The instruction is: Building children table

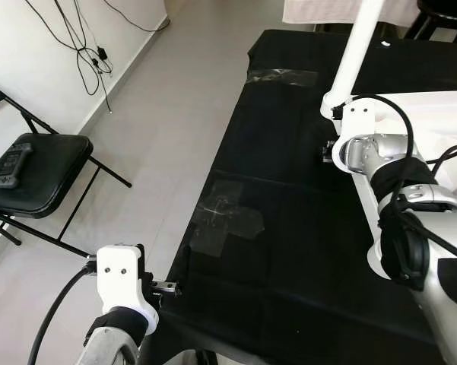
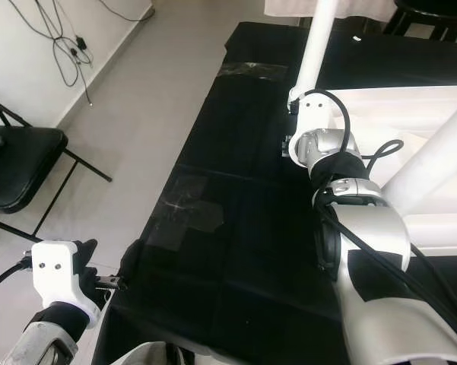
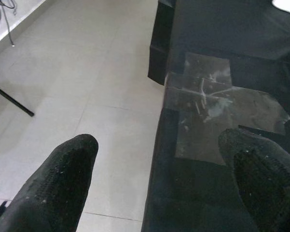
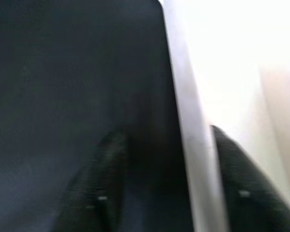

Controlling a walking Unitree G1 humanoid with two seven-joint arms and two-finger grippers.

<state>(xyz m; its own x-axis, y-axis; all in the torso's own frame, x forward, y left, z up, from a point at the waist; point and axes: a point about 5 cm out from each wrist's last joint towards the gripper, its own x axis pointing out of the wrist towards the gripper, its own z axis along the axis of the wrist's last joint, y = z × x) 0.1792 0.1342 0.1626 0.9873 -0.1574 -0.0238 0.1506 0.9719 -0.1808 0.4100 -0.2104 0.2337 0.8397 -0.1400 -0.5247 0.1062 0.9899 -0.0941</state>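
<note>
2 arms are showing over a black-covered surface (image 1: 289, 251). The right tool (image 4: 166, 169) is reaching forward to the edge of the white children table (image 1: 433, 122), which is lying upside down at the far right of the surface with 2 white legs (image 1: 359, 46) sticking up and away. In the right wrist view, its 2 fingers (image 4: 99, 188) are standing apart on either side of the white tabletop's edge, 1 over the black cloth and 1 over the white panel; whether they are pressing on the edge, I cannot tell. The left tool (image 3: 159, 183) is hovering at the near left corner of the surface, its fingers (image 3: 58, 188) spread wide and gripping nothing, 1 above the grey floor (image 1: 160, 129) and 1 above the cloth. Just ahead of it, clear tape patches (image 3: 217, 111) are lying stuck on the cloth. A black folding chair (image 1: 30, 175) is standing by the wall at the left, carrying a small dark device (image 1: 11, 165).
</note>
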